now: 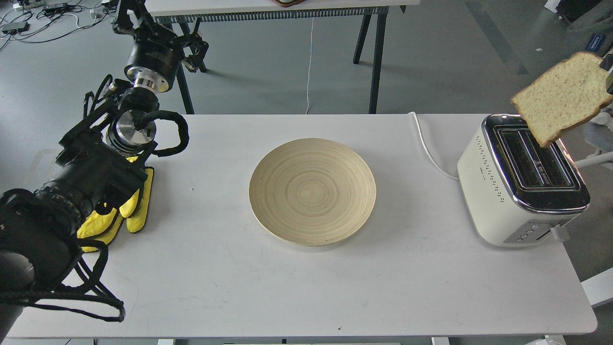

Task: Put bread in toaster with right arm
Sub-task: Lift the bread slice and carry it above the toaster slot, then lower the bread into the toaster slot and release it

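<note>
Your pale speckled bread slice with brown crust tilted in the air above the cream-white chrome-topped toaster, right gripper barely in view at the frame edge, grip state unclear, left black gripper raised in the air, whether clenched unclear, round bamboo plate at centre.

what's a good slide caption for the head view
Bread slice held tilted above the toaster, its lower corner over the slots; empty bamboo plate at table centre.

Lab, floor cables (tangled), trestle table
</note>
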### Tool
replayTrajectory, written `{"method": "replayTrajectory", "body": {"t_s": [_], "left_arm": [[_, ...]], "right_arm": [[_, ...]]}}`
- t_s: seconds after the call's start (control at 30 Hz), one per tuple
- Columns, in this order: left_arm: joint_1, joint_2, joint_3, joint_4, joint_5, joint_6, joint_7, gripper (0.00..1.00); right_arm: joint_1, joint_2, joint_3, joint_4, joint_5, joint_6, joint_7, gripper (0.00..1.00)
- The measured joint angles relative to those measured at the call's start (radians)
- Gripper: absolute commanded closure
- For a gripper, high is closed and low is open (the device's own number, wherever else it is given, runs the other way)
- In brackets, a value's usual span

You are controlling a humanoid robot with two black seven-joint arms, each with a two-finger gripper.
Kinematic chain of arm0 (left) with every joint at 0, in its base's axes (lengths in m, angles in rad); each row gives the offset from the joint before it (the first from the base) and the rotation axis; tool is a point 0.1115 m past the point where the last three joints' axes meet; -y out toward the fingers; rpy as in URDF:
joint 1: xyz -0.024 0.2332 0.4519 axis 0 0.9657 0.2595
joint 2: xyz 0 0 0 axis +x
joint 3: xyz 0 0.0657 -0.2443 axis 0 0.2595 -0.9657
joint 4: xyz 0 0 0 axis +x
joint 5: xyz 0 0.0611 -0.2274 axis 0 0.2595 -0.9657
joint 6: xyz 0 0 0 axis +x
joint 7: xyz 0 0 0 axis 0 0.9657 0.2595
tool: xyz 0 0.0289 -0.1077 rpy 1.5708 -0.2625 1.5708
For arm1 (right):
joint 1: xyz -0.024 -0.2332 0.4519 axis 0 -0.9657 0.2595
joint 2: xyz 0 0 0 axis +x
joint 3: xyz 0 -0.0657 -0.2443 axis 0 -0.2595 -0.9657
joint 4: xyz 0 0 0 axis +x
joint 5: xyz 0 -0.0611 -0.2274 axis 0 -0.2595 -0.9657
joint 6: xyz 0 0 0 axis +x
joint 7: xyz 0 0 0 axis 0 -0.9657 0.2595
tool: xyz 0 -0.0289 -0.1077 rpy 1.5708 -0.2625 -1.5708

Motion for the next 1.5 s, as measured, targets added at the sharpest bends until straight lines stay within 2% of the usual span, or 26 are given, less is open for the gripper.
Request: {"method": "replayTrajectory", "body": {"t_s": [0.2,0.63,1.5], "left_arm": [[0.0,0.0,-0.001,0.0,0.0,0.0,0.0,0.0],[0.0,0.0,-0.001,0.0,0.0,0.0,0.0,0.0],[0.0,-0.002,-0.005,-0.002,0.0,0.0,0.0,0.0]], "right_arm": [[-0.021,0.002,-0.038,-0.001,0.004,0.0,-0.002,1.0],[-0.08,0.095,-0.081,-0.018,0.074,-0.009,-0.026,1.0],[-0.081,0.059,-0.072,-0.039,0.065,-0.011,-0.021,0.99]]}}
